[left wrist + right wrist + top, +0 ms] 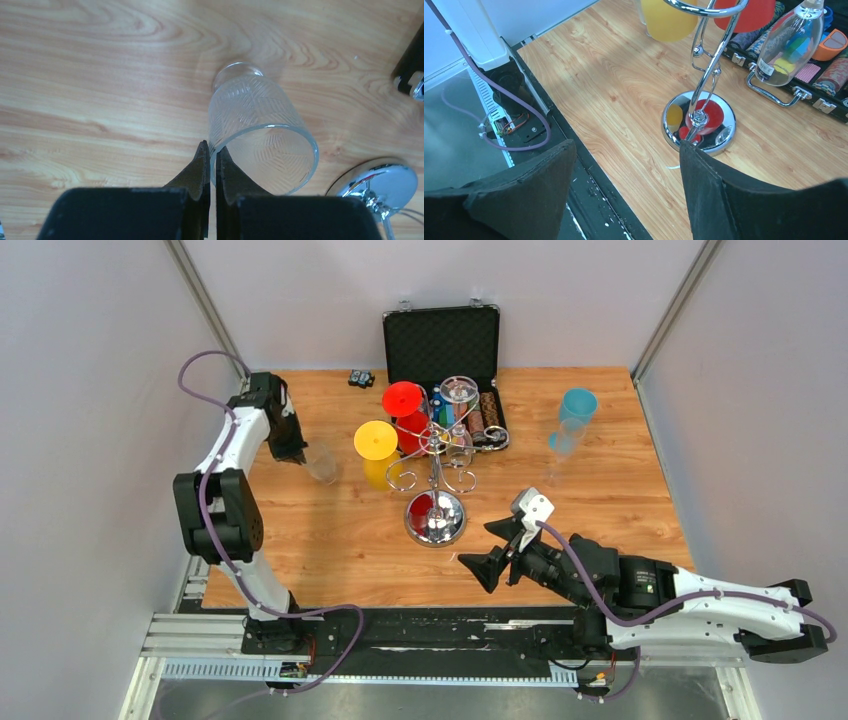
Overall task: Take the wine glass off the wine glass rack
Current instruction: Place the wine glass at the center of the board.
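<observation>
Wood table (330,550) | left hand (212,150) pinches clear glass (255,115) rim | right hand (626,150) wide, empty, near rack (698,119)

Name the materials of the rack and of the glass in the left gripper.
The wine glass rack: polished chromed metal, likely; its round base mirrors colours. The patterned glass: clear glass or plastic, with an embossed herringbone; wood shows through it.
</observation>
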### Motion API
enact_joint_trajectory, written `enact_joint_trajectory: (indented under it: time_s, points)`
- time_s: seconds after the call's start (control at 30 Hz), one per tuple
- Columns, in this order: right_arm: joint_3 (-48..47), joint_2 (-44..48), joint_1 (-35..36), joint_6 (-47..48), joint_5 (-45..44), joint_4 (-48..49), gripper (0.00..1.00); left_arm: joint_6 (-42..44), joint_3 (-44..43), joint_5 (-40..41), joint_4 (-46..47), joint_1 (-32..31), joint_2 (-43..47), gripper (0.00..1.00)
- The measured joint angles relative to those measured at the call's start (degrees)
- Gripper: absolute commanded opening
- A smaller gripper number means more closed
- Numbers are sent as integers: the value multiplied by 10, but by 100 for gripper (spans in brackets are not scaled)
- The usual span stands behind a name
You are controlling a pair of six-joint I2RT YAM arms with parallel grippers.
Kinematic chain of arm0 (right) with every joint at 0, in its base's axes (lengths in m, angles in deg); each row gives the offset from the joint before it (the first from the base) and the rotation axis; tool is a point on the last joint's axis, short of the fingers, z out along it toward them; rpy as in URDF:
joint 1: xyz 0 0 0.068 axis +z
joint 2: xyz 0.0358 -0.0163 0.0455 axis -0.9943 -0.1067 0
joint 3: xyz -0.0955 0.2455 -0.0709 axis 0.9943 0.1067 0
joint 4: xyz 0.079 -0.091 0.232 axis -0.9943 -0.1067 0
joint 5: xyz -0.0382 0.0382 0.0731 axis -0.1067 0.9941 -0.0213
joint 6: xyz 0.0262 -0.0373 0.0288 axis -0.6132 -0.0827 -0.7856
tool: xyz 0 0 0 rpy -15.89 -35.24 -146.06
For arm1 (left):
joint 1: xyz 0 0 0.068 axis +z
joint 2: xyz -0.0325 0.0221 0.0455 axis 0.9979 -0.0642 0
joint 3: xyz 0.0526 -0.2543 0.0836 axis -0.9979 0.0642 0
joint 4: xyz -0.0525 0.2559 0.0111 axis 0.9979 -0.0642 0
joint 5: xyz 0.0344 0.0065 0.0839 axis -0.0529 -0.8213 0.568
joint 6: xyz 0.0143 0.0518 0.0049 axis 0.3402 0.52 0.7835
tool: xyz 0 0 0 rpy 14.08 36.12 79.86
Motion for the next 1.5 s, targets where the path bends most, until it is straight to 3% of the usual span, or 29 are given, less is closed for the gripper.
enact_joint_trajectory:
  time_s: [0.47, 0.7, 0.83, 1.07, 1.27, 1.5]
  points:
    - [0, 0, 0, 0, -2, -17, 76, -7, -185, 18, -42, 10, -133, 0]
    - [0, -8, 0, 0, -4, -17, 78, -7, -232, 23, -69, 12, -167, 0]
    - [0, -14, 0, 0, -8, -17, 78, -7, -252, 25, -84, 12, -179, 11]
    - [0, -15, 0, 0, -8, -21, 79, -5, -256, 27, -89, 12, -181, 22]
    - [0, -15, 0, 0, -8, -21, 80, -3, -256, 30, -89, 12, -181, 39]
    - [-2, -16, 0, 0, -9, -26, 81, -2, -255, 35, -85, 12, -178, 49]
